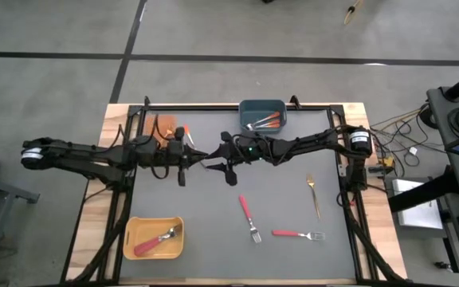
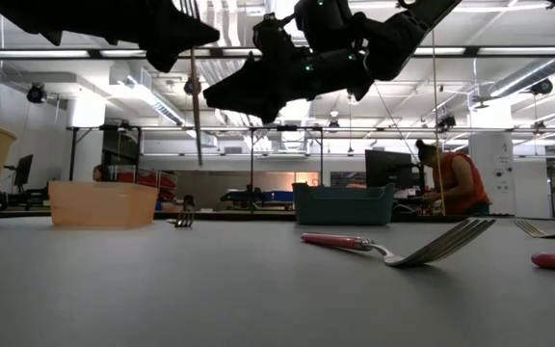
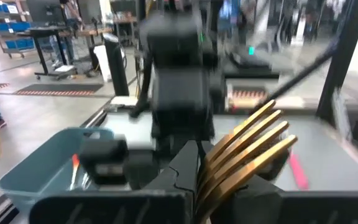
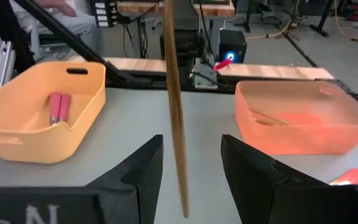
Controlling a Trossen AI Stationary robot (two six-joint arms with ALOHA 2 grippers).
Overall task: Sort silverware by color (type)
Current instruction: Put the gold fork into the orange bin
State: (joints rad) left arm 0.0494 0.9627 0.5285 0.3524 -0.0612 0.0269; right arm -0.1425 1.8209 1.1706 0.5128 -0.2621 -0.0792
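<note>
While left arm (image 1: 183,157) apparently grips gold fork (image 3: 247,152), raised

My 2 arms reach in toward each other over the table's far middle. My left gripper (image 1: 183,163) is clamped tight, wrist level. My right gripper (image 4: 190,163) faces it close by, fingers (image 4: 143,165) parted.
</note>
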